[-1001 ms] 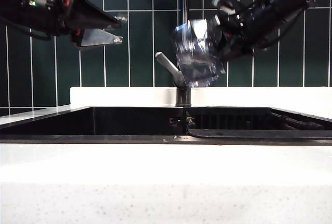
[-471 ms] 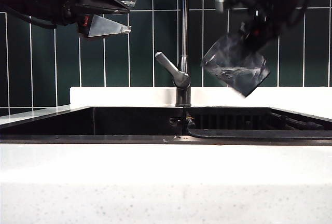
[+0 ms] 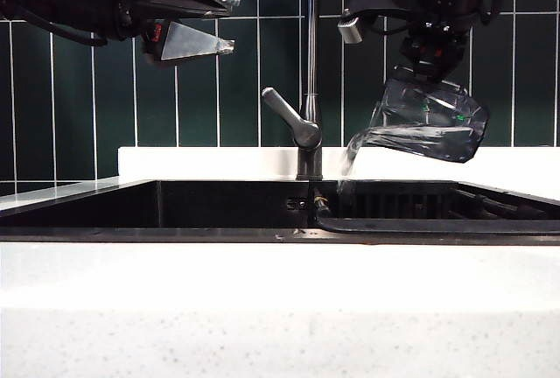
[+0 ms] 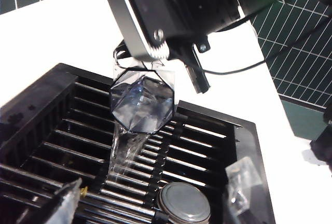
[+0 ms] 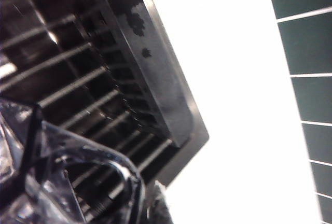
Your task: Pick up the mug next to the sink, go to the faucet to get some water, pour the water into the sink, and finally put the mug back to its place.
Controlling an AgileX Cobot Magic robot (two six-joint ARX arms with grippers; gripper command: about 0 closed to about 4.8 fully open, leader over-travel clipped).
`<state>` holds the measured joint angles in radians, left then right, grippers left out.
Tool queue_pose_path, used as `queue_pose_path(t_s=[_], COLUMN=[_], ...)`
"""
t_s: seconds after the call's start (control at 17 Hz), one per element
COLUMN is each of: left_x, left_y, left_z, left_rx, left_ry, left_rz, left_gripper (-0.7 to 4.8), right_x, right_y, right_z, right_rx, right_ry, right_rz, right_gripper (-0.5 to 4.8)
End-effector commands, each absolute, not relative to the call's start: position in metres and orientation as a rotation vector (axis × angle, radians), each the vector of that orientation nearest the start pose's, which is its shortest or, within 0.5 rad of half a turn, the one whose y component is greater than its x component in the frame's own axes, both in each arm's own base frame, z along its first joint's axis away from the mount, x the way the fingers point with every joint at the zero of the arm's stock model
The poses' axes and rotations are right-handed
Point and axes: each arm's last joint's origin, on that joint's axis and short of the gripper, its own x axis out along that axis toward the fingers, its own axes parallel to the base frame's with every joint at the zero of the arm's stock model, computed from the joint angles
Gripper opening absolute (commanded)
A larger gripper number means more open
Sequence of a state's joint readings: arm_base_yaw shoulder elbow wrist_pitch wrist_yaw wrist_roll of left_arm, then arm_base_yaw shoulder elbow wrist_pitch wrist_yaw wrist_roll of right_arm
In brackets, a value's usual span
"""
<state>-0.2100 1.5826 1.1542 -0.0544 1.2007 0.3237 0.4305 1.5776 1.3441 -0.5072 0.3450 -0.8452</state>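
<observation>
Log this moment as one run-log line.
step: pouring | right gripper: shut on mug, tipped, water falling into sink | left gripper: open, empty, raised left of faucet

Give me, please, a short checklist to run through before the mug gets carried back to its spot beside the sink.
1. Right pincer shut on the mug: ok.
2. Mug tipped on its side with the mouth over the sink: ok.
3. Water finished draining: not ok, a stream runs from the mouth onto the slatted rack.
4. Mug clear of the faucet: ok, it hangs to the right of the pipe in the exterior view.
5. Left pincer out of the way: ok, open, empty, high on the left.
6. Place beside the sink free: cannot tell, not identifiable in these views.
</observation>
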Motion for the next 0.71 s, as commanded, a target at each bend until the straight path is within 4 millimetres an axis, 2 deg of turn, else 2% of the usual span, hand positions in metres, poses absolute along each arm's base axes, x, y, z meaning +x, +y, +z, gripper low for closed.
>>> queue_pose_path(t_s=[0.06, 0.29, 0.47, 0.71], left_x=[0.326, 0.326, 0.326, 0.326], left_y=[-0.098, -0.098, -0.098, -0.098], left_z=[0.287, 0.287, 0.287, 0.287], left_rx=[0.014, 0.014, 0.016, 0.006], left_ry=[0.221, 0.221, 0.217, 0.224], left_rz=[-1.442, -1.442, -1.442, -1.44], left_gripper=[3.62, 3.62, 3.62, 3.62], right_x=[0.316, 0.312, 0.306, 0.299], right_y=[0.133, 0.137, 0.15, 0.162], right_z=[0.312, 0.313, 0.313, 0.314], right_rx=[-1.186, -1.3, -1.425, -1.499], right_ry=[0.634, 0.659, 0.656, 0.636], right_rz=[0.247, 0.156, 0.146, 0.154], right_gripper=[-0.06, -0.06, -0.06, -0.06])
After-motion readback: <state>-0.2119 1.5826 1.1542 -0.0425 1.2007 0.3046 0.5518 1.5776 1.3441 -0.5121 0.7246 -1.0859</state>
